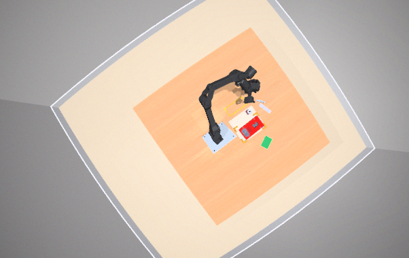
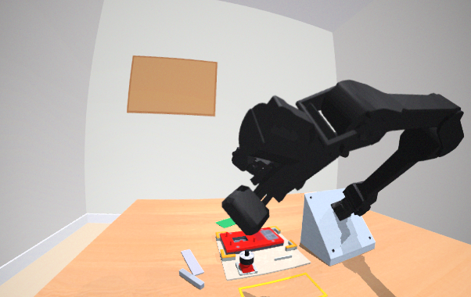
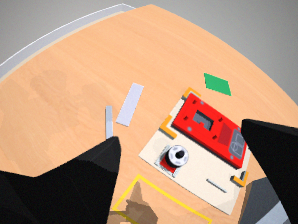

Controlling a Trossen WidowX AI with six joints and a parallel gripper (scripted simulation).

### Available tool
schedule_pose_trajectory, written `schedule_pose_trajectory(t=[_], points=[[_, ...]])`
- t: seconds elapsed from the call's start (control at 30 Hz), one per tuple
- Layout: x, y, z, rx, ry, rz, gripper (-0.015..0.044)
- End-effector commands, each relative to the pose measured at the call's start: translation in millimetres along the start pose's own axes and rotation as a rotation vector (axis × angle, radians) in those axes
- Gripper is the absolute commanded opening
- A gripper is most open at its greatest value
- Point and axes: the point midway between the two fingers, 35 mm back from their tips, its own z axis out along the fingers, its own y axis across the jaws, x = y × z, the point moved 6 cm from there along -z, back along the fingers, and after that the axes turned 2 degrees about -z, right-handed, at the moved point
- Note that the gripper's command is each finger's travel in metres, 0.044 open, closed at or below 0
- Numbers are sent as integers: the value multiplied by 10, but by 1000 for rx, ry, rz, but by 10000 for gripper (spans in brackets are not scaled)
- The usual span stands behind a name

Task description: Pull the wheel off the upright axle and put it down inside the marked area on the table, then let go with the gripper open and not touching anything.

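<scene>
Gripper: the gripper (image 3: 180,196) hangs up in the air over the table (image 2: 136,234), jaws spread wide and nothing between them. In the wrist view the two dark fingers frame the scene from either side.

Wheel: the wheel (image 2: 246,257) sits on the upright axle, dark tyre with a white hub, on a little red mount at the corner of the pale base board (image 2: 281,263). Not touched by anything.

Marked area: the yellow outlined rectangle (image 2: 282,287) lies on the table just beside the board, on the side nearest the exterior camera. In the wrist view it's almost straight under the gripper, with the arm's shadow falling across one end.

Red block: a flat red fixture (image 2: 251,239) with grey inserts sits on the same board, orange corner brackets around it.

Other bits: two pale grey bars (image 2: 192,263) lie on the table next to the board, close to each other, and a green card (image 3: 217,84) lies past the far end of the red fixture.

Arm base: grey wedge mount (image 2: 333,230), right beside the board.
</scene>
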Motion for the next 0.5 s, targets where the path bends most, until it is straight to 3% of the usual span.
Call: schedule_pose_trajectory(t=[0.0, 0.1, 0.27, 0.47], points=[[0, -5, 20, 0, 10, -11, 374], [-3, -80, 285, -19, 145, -154, 300], [17, -282, 790, -165, 408, -419, 300], [57, -560, 1273, -502, 596, -641, 300]])
